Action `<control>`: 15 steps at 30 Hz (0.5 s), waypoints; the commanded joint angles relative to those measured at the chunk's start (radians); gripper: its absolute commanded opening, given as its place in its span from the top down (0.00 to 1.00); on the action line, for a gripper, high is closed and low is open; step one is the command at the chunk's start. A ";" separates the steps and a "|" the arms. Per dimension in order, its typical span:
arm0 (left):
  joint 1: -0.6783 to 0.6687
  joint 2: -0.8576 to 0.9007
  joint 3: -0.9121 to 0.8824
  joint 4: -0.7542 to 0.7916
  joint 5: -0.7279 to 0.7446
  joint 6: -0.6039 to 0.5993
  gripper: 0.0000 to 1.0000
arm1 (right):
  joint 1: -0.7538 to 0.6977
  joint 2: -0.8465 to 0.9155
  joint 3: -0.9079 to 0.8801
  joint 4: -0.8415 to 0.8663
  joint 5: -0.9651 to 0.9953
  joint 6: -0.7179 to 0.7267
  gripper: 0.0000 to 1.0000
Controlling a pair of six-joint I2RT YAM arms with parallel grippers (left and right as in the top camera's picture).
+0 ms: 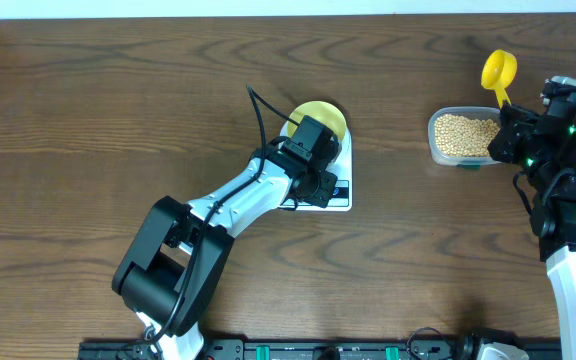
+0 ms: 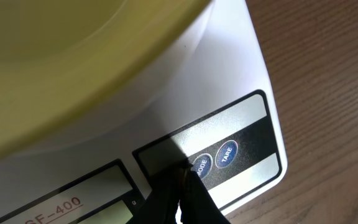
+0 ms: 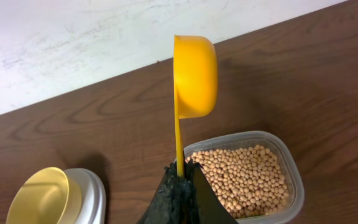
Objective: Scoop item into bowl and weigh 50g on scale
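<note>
The pale yellow bowl (image 1: 320, 116) (image 2: 73, 62) (image 3: 42, 196) sits empty on the white scale (image 1: 342, 196) (image 2: 229, 81) (image 3: 93, 191). My left gripper (image 1: 318, 186) (image 2: 182, 170) is shut with nothing in it. Its tips rest on the scale's panel at the left edge of the MODE button (image 2: 202, 163), with TARE (image 2: 227, 153) beside it. The beige beans (image 1: 465, 133) (image 3: 247, 177) fill a clear tub (image 1: 435, 150) (image 3: 291, 162). My right gripper (image 1: 509, 112) (image 3: 182, 168) is shut on the handle of a bright yellow scoop (image 1: 498, 70) (image 3: 194, 74), held upright and empty above the tub's left edge.
The wooden table's far edge meets a white wall (image 3: 104, 37). A black rail (image 1: 318, 350) runs along the near edge. The right arm's body (image 1: 573, 170) stands to the right of the tub.
</note>
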 commanded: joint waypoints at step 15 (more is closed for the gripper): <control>0.001 0.072 -0.025 -0.045 -0.046 0.013 0.93 | -0.005 0.006 0.018 0.002 -0.002 -0.044 0.99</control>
